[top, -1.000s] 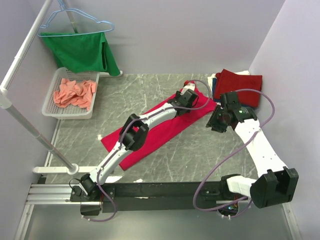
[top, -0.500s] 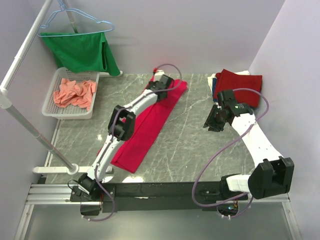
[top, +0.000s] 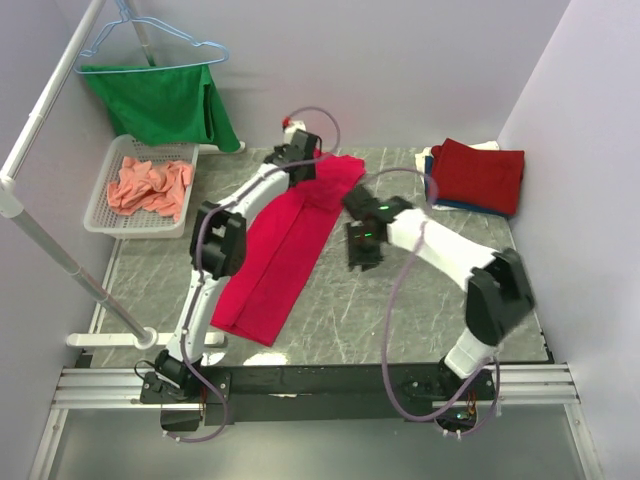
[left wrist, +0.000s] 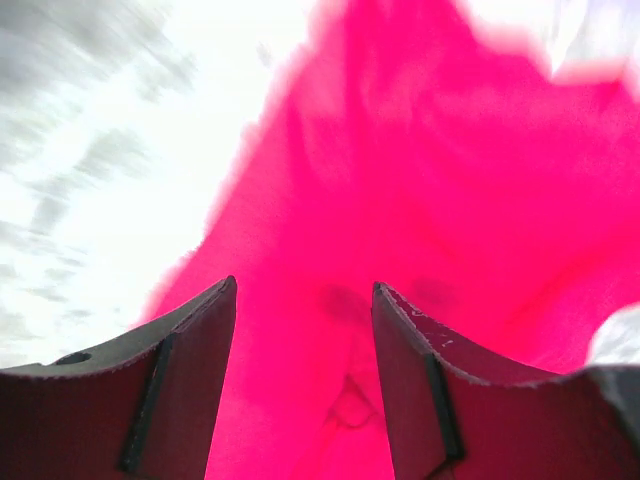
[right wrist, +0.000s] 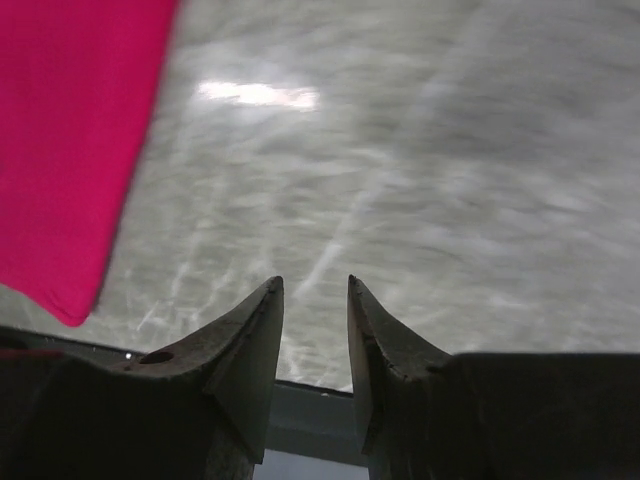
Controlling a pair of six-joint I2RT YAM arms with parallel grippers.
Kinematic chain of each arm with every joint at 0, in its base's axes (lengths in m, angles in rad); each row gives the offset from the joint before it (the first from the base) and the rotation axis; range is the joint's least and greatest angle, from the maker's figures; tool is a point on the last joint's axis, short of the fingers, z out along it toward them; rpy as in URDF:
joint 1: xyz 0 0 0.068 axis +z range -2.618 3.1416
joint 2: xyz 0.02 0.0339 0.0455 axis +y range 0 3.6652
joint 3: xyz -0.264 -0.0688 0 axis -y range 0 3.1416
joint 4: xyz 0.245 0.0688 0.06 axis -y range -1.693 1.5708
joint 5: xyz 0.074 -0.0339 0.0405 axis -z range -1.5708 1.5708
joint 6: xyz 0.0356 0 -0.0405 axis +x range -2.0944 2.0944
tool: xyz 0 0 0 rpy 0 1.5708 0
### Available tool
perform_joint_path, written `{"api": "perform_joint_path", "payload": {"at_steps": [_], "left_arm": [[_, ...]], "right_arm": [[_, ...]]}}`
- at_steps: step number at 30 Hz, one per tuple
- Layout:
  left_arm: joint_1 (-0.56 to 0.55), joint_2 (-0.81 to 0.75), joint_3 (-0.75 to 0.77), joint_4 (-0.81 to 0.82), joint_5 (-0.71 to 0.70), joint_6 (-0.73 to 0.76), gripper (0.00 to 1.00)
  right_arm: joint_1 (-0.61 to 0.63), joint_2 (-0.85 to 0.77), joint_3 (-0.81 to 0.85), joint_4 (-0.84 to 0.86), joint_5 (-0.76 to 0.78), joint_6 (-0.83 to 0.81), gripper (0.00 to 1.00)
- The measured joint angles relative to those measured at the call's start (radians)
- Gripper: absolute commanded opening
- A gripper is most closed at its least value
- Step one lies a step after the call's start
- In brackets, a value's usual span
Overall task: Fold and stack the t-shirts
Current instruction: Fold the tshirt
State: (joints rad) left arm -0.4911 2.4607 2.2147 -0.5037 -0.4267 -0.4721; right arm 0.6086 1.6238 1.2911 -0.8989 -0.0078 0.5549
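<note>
The left gripper (top: 298,158) is at the far end of the bright pinkish-red t-shirt (top: 285,250), its jaws apart above the cloth, and we see nothing pinched between them. The shirt lies on the table (top: 420,310) as a long strip running from near-left to far-right. The right gripper (top: 361,250) hangs just right of the strip's long edge, jaws slightly parted and empty. We judge it the nearer arm to the strip's middle. The folded shirts (top: 478,172) sit far right.
</note>
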Motion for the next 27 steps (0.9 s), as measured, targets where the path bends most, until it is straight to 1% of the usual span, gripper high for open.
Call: {"api": "perform_joint_path", "payload": {"at_steps": [4, 8, 12, 17, 19, 23, 27], "left_arm": [[0.056, -0.084, 0.023, -0.051, -0.034, -0.018, 0.61], [0.133, -0.209, -0.075, -0.086, -0.049, -0.038, 0.6], [0.198, -0.28, -0.171, -0.139, -0.042, -0.06, 0.59], [0.227, -0.289, -0.259, -0.203, 0.0, -0.072, 0.59], [0.234, -0.291, -0.303, -0.222, 0.024, -0.073, 0.58], [0.248, -0.301, -0.369, -0.238, 0.066, -0.074, 0.58], [0.261, -0.324, -0.4, -0.245, 0.09, -0.075, 0.57]], "right_arm": [[0.161, 0.175, 0.163, 0.008, 0.01, -0.03, 0.4], [0.277, 0.31, 0.298, 0.022, -0.009, -0.073, 0.4], [0.352, 0.418, 0.388, 0.026, -0.04, -0.129, 0.4], [0.399, 0.579, 0.542, 0.011, -0.065, -0.187, 0.39], [0.417, 0.624, 0.579, 0.01, -0.066, -0.201, 0.39], [0.435, 0.657, 0.587, 0.001, -0.069, -0.217, 0.39], [0.441, 0.642, 0.545, 0.031, -0.066, -0.222, 0.38]]}}
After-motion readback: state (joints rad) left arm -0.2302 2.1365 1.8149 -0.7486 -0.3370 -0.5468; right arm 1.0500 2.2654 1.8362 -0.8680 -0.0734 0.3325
